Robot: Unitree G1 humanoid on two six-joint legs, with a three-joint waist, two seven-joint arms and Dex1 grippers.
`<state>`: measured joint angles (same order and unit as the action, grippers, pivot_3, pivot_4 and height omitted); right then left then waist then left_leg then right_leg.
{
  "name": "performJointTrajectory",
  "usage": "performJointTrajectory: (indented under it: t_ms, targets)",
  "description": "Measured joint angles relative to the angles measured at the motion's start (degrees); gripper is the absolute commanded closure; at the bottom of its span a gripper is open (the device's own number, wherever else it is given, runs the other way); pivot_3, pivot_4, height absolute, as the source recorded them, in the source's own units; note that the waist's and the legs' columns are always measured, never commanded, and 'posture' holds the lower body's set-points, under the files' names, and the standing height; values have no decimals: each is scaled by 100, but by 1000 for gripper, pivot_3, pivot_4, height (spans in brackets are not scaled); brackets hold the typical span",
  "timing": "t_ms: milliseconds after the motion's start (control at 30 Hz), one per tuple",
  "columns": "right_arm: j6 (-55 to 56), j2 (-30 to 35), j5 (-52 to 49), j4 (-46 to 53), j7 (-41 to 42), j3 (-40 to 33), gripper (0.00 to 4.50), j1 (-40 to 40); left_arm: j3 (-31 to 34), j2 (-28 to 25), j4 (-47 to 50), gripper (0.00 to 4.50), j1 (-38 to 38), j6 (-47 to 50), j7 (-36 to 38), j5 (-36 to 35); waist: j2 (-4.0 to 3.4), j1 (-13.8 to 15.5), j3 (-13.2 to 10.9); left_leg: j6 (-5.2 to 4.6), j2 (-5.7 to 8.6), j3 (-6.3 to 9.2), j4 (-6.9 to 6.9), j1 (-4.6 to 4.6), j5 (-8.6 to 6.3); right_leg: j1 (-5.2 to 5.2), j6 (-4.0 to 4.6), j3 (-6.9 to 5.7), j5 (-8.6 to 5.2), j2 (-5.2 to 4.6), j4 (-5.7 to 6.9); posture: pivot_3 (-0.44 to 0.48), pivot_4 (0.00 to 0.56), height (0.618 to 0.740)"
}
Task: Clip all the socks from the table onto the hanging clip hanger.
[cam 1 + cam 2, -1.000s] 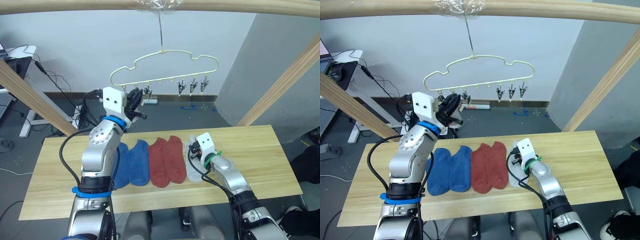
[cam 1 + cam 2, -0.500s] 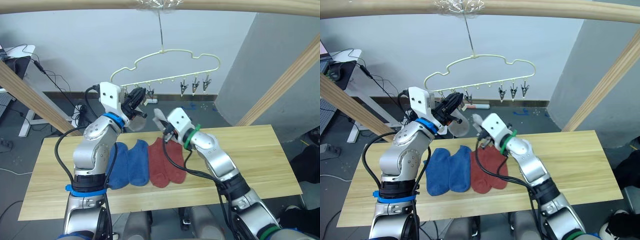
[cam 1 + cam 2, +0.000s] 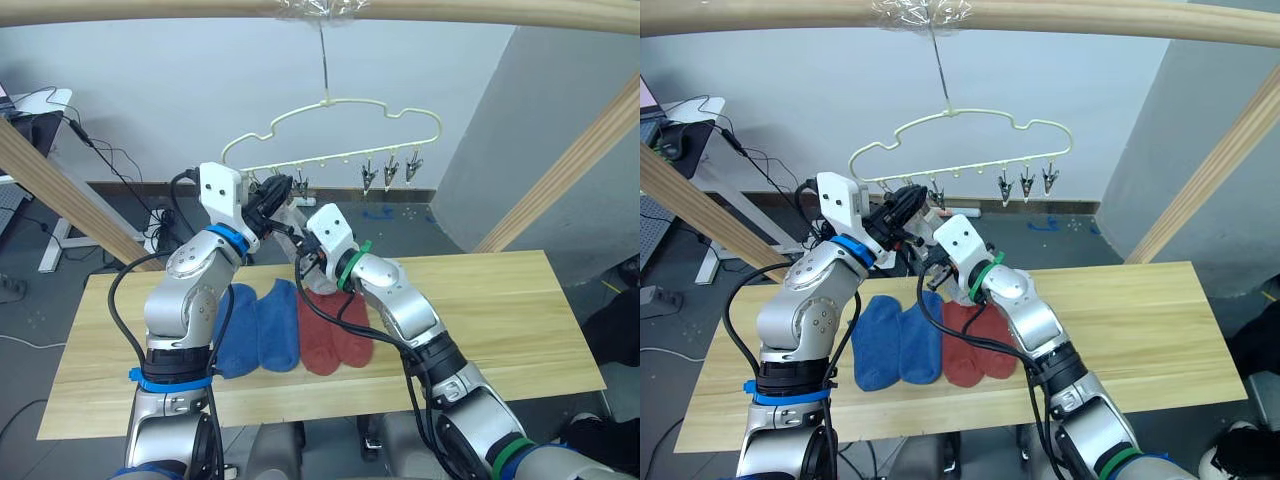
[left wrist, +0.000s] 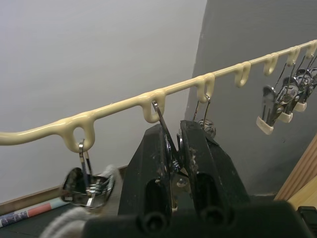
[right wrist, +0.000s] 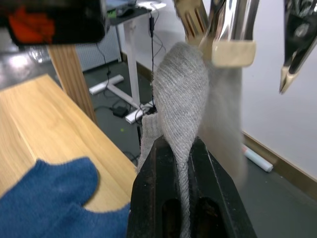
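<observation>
Right end effector [image 5: 179,148] pinching grey sock [image 5: 182,94] (beside clips)

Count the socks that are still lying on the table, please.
4: two blue socks lie side by side toward the table's left, and two rust-red socks right beside them. A grey sock is held up in the right gripper; another may be hidden.

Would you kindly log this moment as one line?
left end effector: shut on clip | right end effector: shut on grey sock, raised to clip hanger | blue socks, red socks on table
</observation>
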<state>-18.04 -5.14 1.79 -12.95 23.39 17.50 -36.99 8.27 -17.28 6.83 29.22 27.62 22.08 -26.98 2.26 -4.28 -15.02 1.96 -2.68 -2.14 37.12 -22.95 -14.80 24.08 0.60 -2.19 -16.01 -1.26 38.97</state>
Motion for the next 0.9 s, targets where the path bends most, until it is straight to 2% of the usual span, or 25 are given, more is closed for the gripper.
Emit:
performJointTrajectory:
  t_ms: [467,500,700,767,900]
  targets:
    - [93,-230,-87,-166,-108,-202,4500,-215,18,4,2,4374,-28,74,-16,-42,0,-5,0,0,-1,0,-1,0,0,0,0,0,0,0,0,-132,262,740]
    - [105,-232,-87,-198,-107,-203,4500,-215,39,7,2,3652,-42,94,-19,-94,0,-5,0,0,-1,0,0,0,0,0,0,0,0,0,0,-132,262,740]
    - [162,-235,-86,-308,-141,-205,4500,-247,108,3,89,1962,-123,213,-18,-187,0,-7,0,0,-1,0,-1,0,0,0,0,-1,0,0,1,-128,263,740]
    - [199,-235,-86,-313,-166,-205,4500,-247,109,-13,122,1962,-159,239,-17,-189,0,-7,0,0,-1,1,-1,0,0,1,0,-1,0,0,1,-126,264,740]
    - [249,-236,-92,-313,-206,-215,3433,-246,112,-170,251,1928,-241,297,7,-198,0,-13,0,2,-1,0,-1,1,1,1,0,0,0,0,1,-125,264,740]
